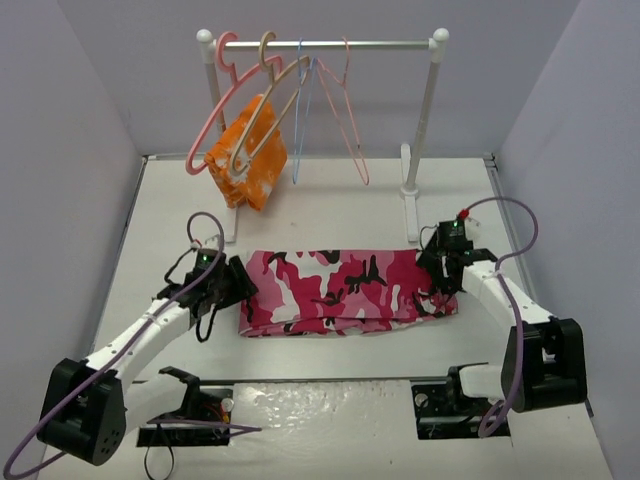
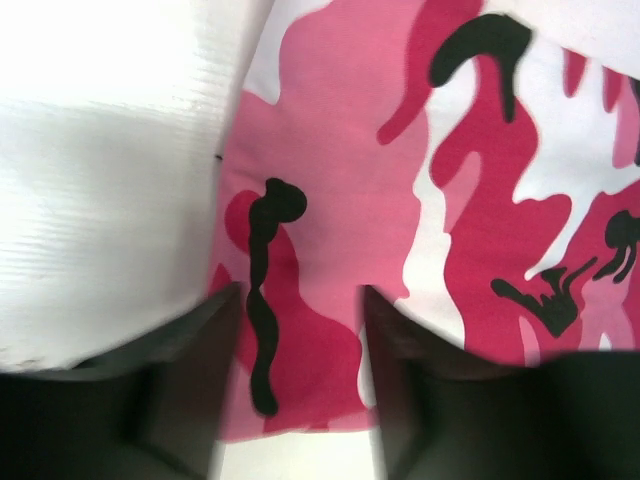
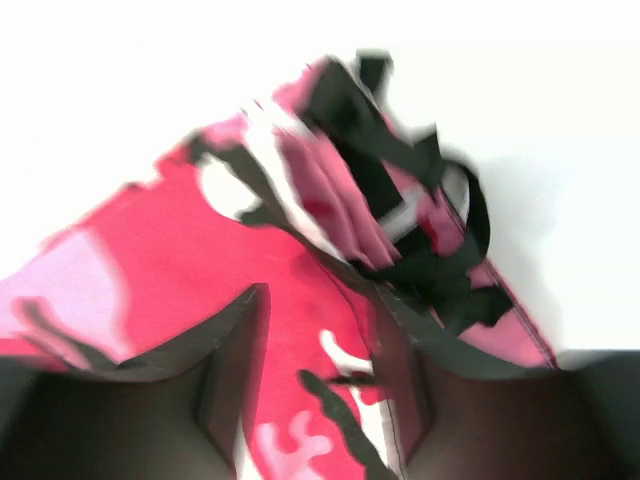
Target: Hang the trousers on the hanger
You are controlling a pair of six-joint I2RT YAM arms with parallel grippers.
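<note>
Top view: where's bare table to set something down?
Free: the strip between the trousers and the rack; the far-right corner beyond its right post; the near strip between the trousers and the table edge. Crowded: both trouser ends, where the left arm and right arm sit, and around the hanging orange cloth.

Your left arm (image 1: pixel 150 325) stretches low from its base toward the middle, and your right arm (image 1: pixel 500 295) bends at the elbow and angles inward to face it. Your left gripper (image 1: pixel 232 285) is tipped downward, its 2 fingers (image 2: pixel 190 350) standing apart with a clear gap between them. Your right gripper (image 1: pixel 438 275) also points down, its 2 fingers (image 3: pixel 215 360) parted, though that wrist view is blurred.
</note>
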